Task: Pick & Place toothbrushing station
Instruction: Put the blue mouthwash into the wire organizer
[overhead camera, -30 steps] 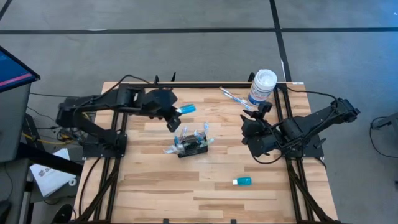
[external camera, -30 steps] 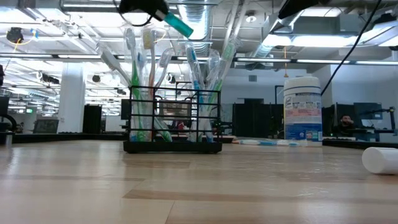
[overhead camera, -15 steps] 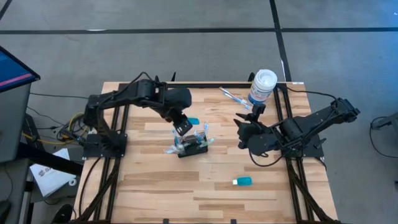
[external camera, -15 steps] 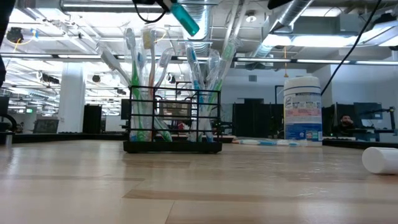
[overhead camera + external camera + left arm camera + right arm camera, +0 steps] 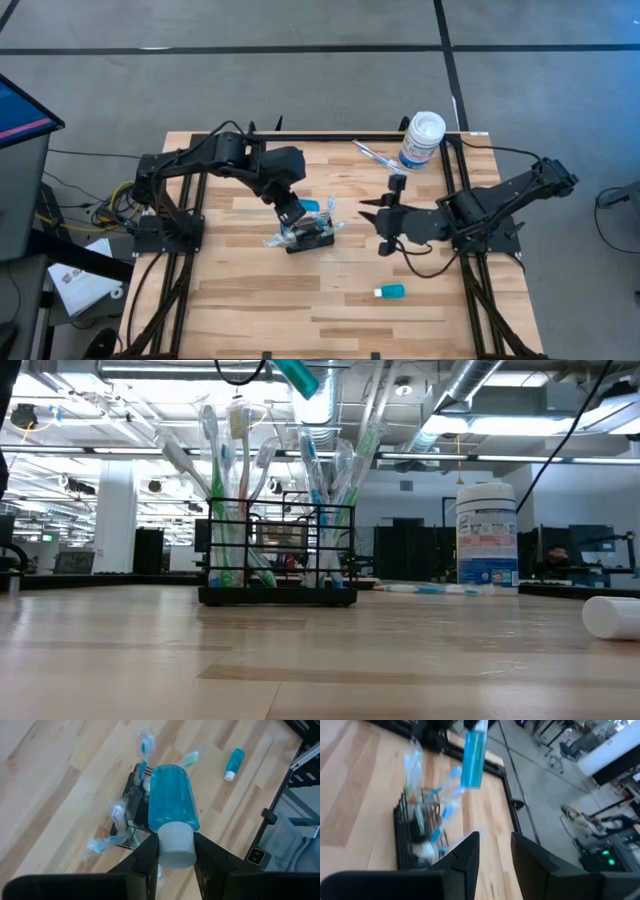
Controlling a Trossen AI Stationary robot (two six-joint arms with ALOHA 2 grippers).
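The toothbrushing station [image 5: 310, 233] is a small black wire holder full of toothbrushes, standing mid-table on its base [image 5: 278, 598]. My left gripper [image 5: 291, 210] hangs just above it, shut on a small blue bottle [image 5: 172, 795] with a white cap. The bottle's end shows at the top of the low view [image 5: 297, 375], above the brush heads. My right gripper [image 5: 384, 222] stands open to the station's right, nothing between its fingers [image 5: 470, 851], pointing toward the station [image 5: 420, 830]. My left gripper pinches the bottle's white cap end [image 5: 175, 851] between its two fingers, one on each side. The fingers slant down from the table's left and lie along the bottle. The blue body sticks out past the fingertips, lifted clear above the station.
A white round canister [image 5: 422, 138] stands at the far right, with a loose toothbrush [image 5: 375, 155] lying beside it. A second blue bottle [image 5: 390, 291] lies on the table toward the near right. Bare wood lies along the near and left sides.
My left gripper has carried the blue bottle toward the table's near edge, over the station, and tipped steeply downward. My right gripper has swung toward the table's left, closer to the station, and tipped up toward level. The station has stayed put.
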